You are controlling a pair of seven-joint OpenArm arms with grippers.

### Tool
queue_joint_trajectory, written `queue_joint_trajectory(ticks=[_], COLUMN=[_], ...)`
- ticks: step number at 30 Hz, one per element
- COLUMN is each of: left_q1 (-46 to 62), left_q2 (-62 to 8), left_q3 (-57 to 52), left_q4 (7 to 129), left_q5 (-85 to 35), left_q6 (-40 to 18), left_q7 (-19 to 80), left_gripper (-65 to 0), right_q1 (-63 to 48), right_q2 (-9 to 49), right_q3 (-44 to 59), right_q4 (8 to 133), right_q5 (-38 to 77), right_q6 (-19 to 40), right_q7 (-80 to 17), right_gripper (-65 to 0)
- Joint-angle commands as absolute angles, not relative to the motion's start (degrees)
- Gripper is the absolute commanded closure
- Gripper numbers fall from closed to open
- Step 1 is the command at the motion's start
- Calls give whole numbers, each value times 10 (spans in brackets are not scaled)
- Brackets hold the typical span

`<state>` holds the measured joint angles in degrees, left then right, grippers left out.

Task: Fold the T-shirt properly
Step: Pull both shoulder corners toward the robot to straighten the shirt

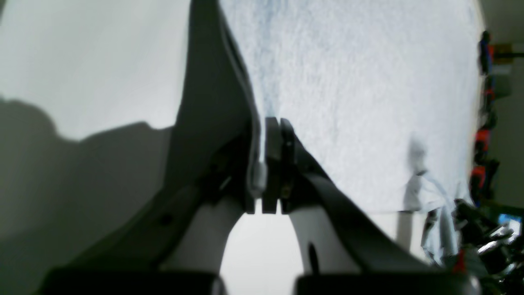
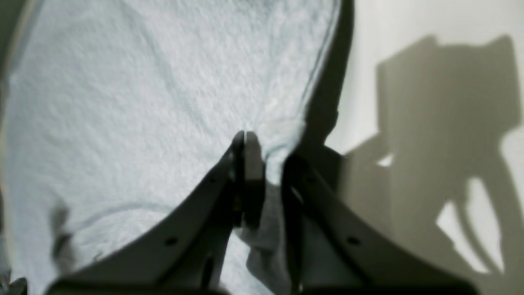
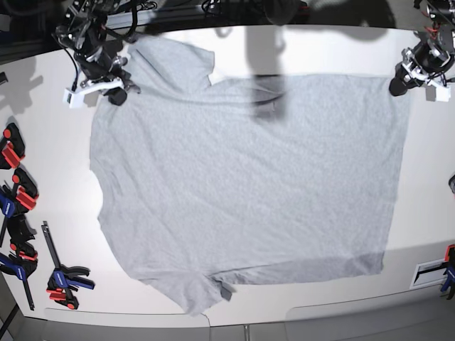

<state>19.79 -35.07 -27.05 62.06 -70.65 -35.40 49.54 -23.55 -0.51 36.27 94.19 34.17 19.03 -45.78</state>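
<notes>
The T-shirt, light heather grey, lies spread flat with a plain side up and covers most of the white table. In the base view my left gripper sits at the shirt's upper right corner. In the left wrist view this left gripper is shut, with the edge of the T-shirt pinched between its pads. My right gripper is at the upper left, by a sleeve. Seen from the right wrist, the right gripper is shut on puckered cloth of the T-shirt.
Several orange, blue and black clamps lie along the table's left edge, with another clamp nearer the front. More clamps show in the left wrist view. A white label lies at the front right.
</notes>
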Motion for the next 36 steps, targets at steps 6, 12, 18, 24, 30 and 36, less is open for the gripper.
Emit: queue_joint_trajectory(ticks=[6, 12, 18, 24, 30, 36], left_q1=[269, 332, 377, 404, 418, 420], left_q2=[-363, -354, -332, -319, -303, -303], left_q3=[-329, -391, -447, -447, -447, -450], left_q4=[720, 751, 763, 769, 788, 826], left_q5=[-686, -686, -715, -722, -722, -718], left_q6=[-359, -359, -359, -359, -362, -363], left_q7=[488, 484, 496, 501, 502, 510], left_gripper=[0, 0, 0, 0, 0, 0], right_q1=[-282, -319, -358, -390, -420, -420], right_q2=[-2, -1, -2, -1, -2, -5], right_q3=[371, 372, 372, 372, 378, 436], right_q4=[1010, 1031, 1035, 1035, 1036, 1052], right_q5=[332, 332, 334, 341, 400, 445], right_q6=[183, 195, 196, 196, 197, 228], right_q7=[-465, -466, -466, -468, -470, -504], right_gripper=[0, 0, 0, 0, 0, 0])
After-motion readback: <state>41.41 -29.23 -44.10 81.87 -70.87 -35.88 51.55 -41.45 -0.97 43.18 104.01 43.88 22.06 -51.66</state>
